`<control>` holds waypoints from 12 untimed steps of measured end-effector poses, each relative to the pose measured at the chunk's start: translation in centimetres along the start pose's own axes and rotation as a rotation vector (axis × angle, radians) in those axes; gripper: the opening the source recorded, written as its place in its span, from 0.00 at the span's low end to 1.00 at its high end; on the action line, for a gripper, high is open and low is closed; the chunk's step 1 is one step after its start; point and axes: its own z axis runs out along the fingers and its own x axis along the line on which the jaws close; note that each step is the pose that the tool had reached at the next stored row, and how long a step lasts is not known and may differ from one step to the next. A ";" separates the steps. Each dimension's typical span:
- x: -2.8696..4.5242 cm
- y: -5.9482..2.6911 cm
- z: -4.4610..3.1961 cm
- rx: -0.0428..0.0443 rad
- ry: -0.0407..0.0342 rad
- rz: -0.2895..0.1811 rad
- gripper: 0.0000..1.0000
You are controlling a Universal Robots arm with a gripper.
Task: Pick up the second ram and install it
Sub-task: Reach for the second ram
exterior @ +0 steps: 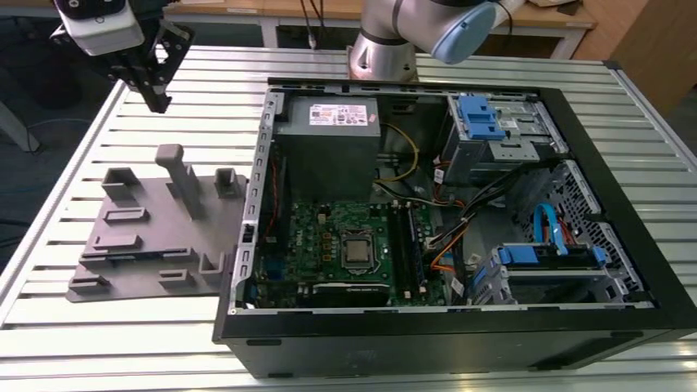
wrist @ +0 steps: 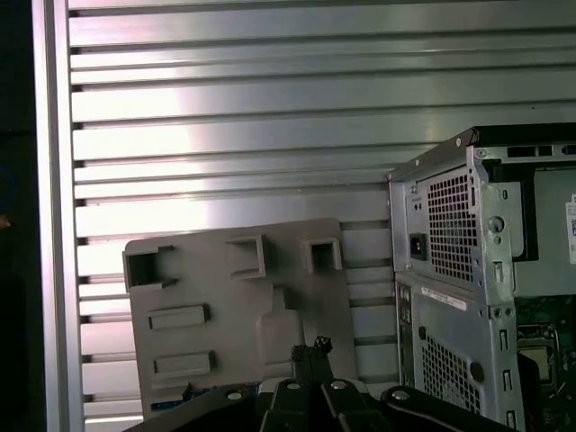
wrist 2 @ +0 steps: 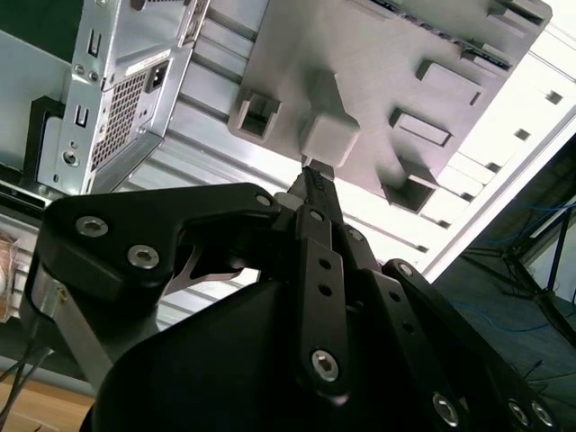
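Second ram: most likely the thin dark stick on the grey tray. It is not in the pincer; it stands in the long narrow holder there.
Pincer [exterior: 159, 102]: clenched, tips meeting at a point, gripping no object. It hangs in the air at the exterior view's upper left, well clear of the case.
Pincer, wrist views: in both wrist views the closed tips [wrist 2: 311, 175] [wrist: 312, 349] line up with the grey tray's tall post, apart from it.
Grey tray [exterior: 147, 245]: moulded fixture lying flat on the table, just beside the case on the exterior view's left.
Tray contents: tall post [exterior: 179, 175] upright at its far end, square pockets [wrist: 245, 255] in a row, flat raised bars [wrist: 177, 317] on the deck.
Computer case [exterior: 436, 339]: black tower on its side, side panel off, interior facing up.
Case contents: power supply [exterior: 326, 135] at the far end; green motherboard [exterior: 316, 245] below it, processor socket [exterior: 357, 251] at its centre.
Memory slots [exterior: 409, 245]: just beside the socket, on the exterior view's right.
Drive bays: blue brackets [exterior: 479, 118] [exterior: 556, 255], with loose cables [exterior: 446, 237] running between them.
Table [exterior: 87, 343]: slatted aluminium.
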 end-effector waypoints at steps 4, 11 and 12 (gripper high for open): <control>0.43 -0.24 0.21 0.0000 0.0000 0.000 0.07; 0.98 -0.59 0.53 -0.0001 -0.0001 0.000 0.07; 1.05 -0.65 0.58 0.0000 -0.0001 0.000 0.07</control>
